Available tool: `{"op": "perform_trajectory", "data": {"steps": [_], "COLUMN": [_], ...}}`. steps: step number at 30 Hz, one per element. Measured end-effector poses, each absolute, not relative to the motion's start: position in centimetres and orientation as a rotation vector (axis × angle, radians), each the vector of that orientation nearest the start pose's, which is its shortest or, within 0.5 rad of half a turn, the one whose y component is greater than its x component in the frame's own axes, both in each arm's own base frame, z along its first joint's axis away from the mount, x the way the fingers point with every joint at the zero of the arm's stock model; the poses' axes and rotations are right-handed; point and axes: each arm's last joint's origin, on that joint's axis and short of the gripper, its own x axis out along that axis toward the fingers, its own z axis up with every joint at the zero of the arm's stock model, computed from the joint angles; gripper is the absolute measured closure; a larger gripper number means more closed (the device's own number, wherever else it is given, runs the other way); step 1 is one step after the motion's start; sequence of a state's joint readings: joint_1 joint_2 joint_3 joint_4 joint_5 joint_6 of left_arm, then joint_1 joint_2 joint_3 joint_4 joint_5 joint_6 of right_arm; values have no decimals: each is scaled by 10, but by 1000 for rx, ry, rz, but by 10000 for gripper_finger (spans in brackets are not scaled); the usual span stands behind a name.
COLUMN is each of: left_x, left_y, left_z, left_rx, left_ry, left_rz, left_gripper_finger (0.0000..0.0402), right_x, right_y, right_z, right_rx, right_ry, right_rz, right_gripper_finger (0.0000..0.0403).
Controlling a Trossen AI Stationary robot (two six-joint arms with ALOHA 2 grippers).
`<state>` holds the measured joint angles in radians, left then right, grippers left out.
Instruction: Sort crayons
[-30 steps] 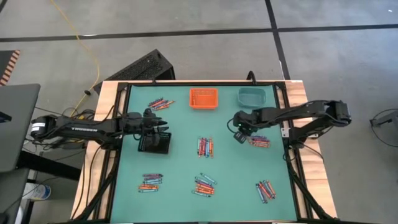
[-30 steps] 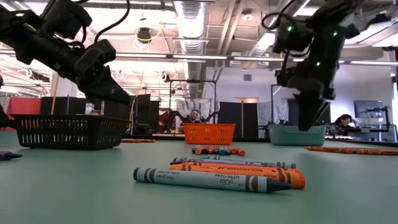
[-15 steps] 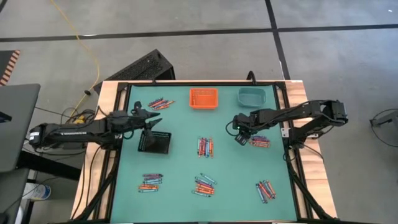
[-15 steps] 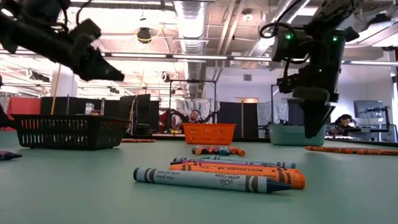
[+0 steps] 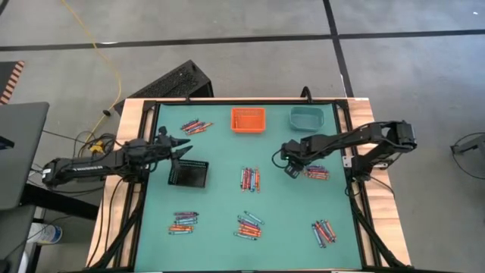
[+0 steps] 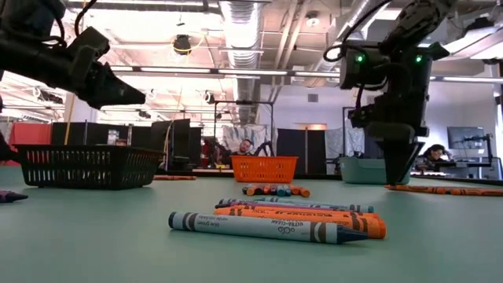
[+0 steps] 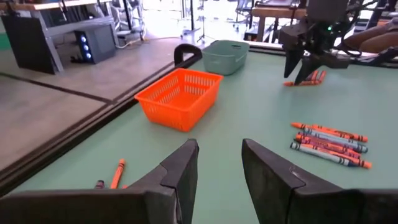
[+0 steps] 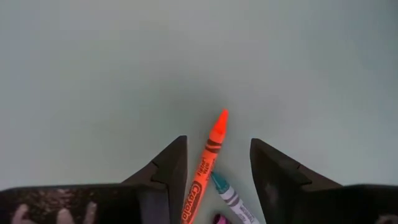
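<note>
Right claw hung w/ jaws apart directly over the orange crayon, which lay flat on the counter at the edge of the cluster just right of the claw. Crayon's long axis ran lengthwise thru the gap betw. the fingers, so your closing jaws would pinch it across its width. Right arm was far nearer. Left claw, also parted, held nothing. Vs. a second earlier: your left claw had pulled back off the black bin; right jaws had spread wider.
</note>
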<state>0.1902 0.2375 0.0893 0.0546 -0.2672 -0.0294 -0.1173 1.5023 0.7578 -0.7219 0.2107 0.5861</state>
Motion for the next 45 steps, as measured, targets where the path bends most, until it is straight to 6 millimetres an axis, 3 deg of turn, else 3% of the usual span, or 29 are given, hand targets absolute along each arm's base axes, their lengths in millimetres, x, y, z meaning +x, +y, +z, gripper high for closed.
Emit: {"op": "perform_trajectory", "data": {"steps": [8,19,31,38,45], "left_x": [100,99,99,99,99], "left_y": [27,27,27,27,27], "left_z": [183,179,177,177,177], "left_rx": [-25,-33,-43,-44,-45], "left_ry": [16,54,74,74,73], "left_rz": [458,460,467,468,469], "left_gripper_finger": [286,286,286,286,286], "right_x": [236,238,242,255,279], "right_y": [-33,-33,-34,-35,-47], "right_z": [137,137,142,172,211], "right_rx": [391,397,332,298,117], "right_ry": [1396,1387,1360,1108,678], "right_rz": [-648,-607,-540,-446,-332], "right_gripper_finger": [266,390,398,398,398]}}
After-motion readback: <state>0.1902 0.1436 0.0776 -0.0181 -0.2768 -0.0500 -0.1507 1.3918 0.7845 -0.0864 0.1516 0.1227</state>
